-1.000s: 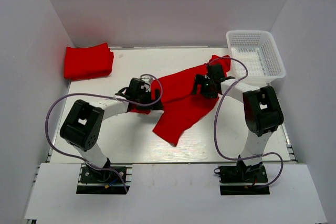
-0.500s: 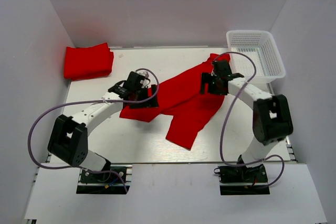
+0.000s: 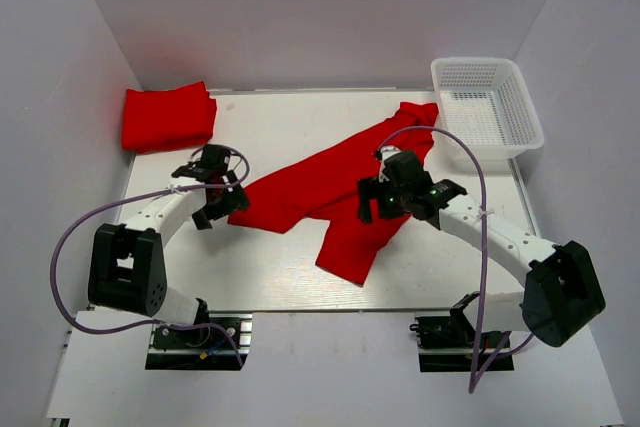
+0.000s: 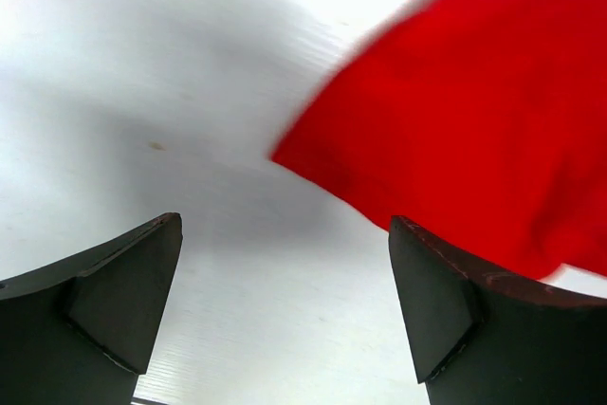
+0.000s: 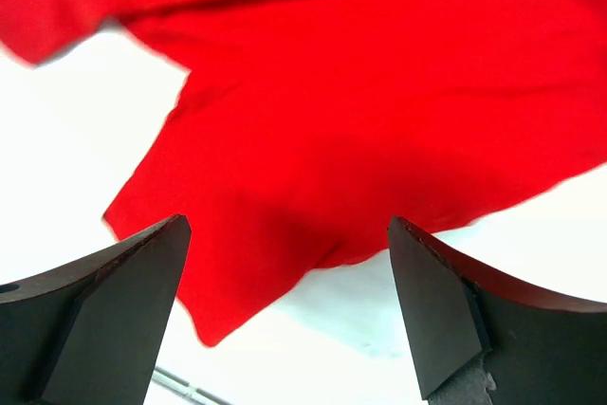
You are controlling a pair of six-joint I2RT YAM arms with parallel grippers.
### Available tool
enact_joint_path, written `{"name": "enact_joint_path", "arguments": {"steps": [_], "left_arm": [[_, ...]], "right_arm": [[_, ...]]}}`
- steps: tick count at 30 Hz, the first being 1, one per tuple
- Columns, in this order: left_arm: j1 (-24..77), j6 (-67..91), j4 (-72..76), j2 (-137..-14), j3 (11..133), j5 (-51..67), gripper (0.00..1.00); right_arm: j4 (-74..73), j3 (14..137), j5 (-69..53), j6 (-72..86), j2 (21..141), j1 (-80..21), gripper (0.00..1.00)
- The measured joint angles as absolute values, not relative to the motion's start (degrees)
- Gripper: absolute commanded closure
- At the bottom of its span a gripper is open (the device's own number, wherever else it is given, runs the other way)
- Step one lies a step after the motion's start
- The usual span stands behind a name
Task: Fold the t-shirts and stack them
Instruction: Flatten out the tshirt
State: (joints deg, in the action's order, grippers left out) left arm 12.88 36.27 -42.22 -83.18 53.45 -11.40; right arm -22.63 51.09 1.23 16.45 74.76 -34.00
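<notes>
One red t-shirt lies unfolded and rumpled in a diagonal across the middle of the table. A second t-shirt sits folded at the back left corner. My left gripper is open just off the spread shirt's left edge. In the left wrist view bare table shows between the fingers of the gripper, with the shirt's corner ahead to the right. My right gripper hovers open over the shirt's right half. In the right wrist view that gripper holds nothing and the red cloth lies below it.
A white mesh basket stands at the back right corner, close to the spread shirt's far end. White walls close off the table on the left, back and right. Purple cables loop off both arms.
The left gripper has pulled back leftward off the shirt's left edge. The right gripper has risen and moved toward the front, still over the shirt's right half. The shirt's lower part shifted right.
</notes>
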Motion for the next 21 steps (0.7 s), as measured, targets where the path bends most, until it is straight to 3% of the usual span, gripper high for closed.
{"name": "enact_joint_path", "arguments": {"steps": [2, 6, 10, 13, 15, 19, 21], "left_arm": [[10.74, 36.36, -41.71, -83.05, 52.16, -11.33, 0.0], [8.56, 36.49, -37.19, -83.57, 49.91, -9.34, 0.18], [8.23, 35.24, -32.64, -85.19, 47.64, -6.44, 0.23], [8.56, 34.61, -30.22, -85.45, 46.33, -5.76, 0.35], [8.78, 34.24, -28.6, -85.52, 45.15, -5.5, 0.37], [8.97, 33.78, -25.87, -85.97, 44.18, -5.32, 0.52], [9.13, 33.45, -23.75, -86.5, 43.92, -4.89, 0.67]], "right_arm": [[-23.07, 50.81, 1.15, 16.73, 74.32, -36.45, 0.1], [-23.99, 50.72, 1.65, 17.91, 74.17, -39.75, 0.1], [-24.45, 50.72, 2.74, 19.2, 73.43, -41.45, 0.1], [-25.17, 50.72, 3.7, 20.01, 73.12, -42.17, 0.1], [-25.76, 50.65, 4.38, 20.67, 73.08, -42.68, 0.1], [-26.74, 49.82, 5.39, 21.47, 72.6, -43.79, 0.1], [-27.38, 49.65, 6.02, 21.74, 72.4, -44.4, 0.1]]}}
